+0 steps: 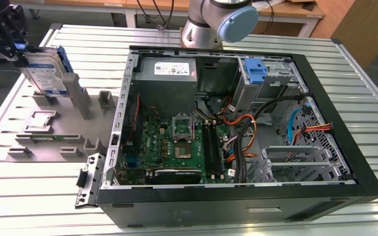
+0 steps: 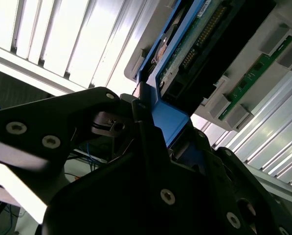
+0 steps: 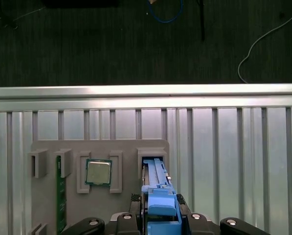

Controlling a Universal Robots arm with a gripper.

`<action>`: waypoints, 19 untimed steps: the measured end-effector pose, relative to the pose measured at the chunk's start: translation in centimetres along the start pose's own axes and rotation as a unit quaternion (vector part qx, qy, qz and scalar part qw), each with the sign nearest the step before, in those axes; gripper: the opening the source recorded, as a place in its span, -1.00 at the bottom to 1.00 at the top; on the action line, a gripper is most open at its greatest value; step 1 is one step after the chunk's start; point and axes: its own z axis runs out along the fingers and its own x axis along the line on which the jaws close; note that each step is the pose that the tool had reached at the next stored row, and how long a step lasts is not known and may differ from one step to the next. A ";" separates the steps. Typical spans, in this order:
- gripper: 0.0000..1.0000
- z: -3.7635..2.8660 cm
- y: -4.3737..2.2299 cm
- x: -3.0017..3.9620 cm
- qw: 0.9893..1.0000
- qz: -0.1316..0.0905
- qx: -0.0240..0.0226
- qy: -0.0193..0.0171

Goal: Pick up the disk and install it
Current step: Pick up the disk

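The black metal gripper (image 1: 19, 49) is clamped tight on the blue plastic carrier of the flat, silver-grey rectangular disk (image 1: 43, 71); the disk stands upright on edge over a slot of the matt grey moulded holder plate (image 1: 51, 142), at the exterior view's left; whether it clears the slot I cannot tell; the ribbed aluminium bench (image 1: 366, 98) also carries an open black computer case (image 1: 241, 206); dark floor (image 3: 87, 44) lies beyond.

My exterior view looks steeply down over the whole table (image 1: 31, 206) from well back. Both wrist views sit close, sharing the disk (image 3: 158, 196) and grey holder (image 3: 101, 147) with it.
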 end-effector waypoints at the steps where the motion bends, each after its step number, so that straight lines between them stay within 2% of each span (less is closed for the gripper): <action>1: -0.27 -0.03 0.00 0.00 1.000 0.000 0.000 0.000; 19: -0.27 -0.45 0.00 -0.01 1.000 0.000 0.000 0.000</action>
